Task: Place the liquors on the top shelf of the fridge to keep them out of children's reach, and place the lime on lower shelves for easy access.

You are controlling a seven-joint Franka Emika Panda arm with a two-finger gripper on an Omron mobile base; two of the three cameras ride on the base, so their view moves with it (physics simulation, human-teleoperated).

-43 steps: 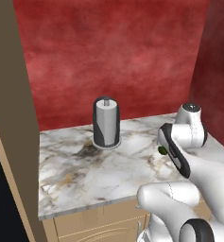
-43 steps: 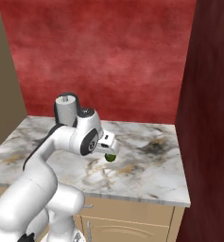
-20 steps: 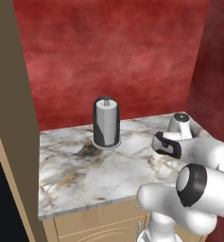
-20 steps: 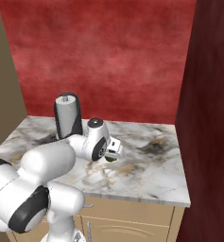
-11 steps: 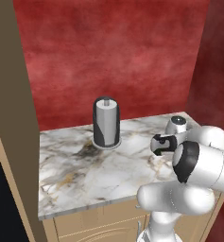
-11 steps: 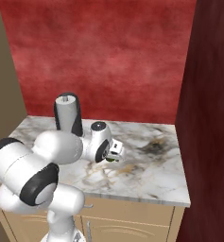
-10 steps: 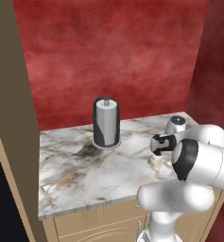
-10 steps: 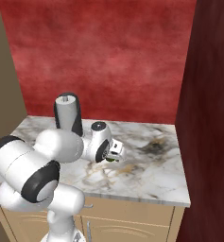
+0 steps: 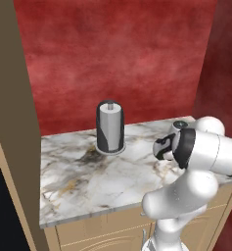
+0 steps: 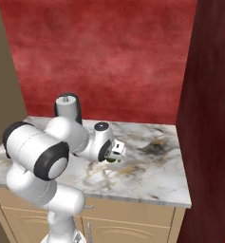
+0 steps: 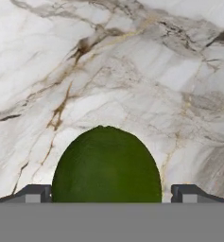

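Note:
The lime [image 11: 106,165], a dark green ball, lies on the marble counter [image 11: 132,71] right between my two fingertips [image 11: 34,194]. My gripper [image 11: 111,196] is open, with one jaw on each side of the lime and not pressed against it. In the right base view the gripper [image 10: 115,153] points down at the lime [image 10: 112,160] near the middle of the counter [image 10: 152,178]. In the left base view my forearm covers the hand [image 9: 162,147]. The liquors and the fridge with its shelves are out of view.
A grey paper-towel roll [image 9: 110,127] stands on its holder at the back of the counter, partly behind my arm in the right base view [image 10: 69,105]. A tan wooden cabinet side [image 9: 10,112] bounds the left; a dark red wall [image 10: 213,104] closes the right.
The arm has folded down and the hand has sunk lower over the lime. The lime has stayed in place and the jaws have stayed open.

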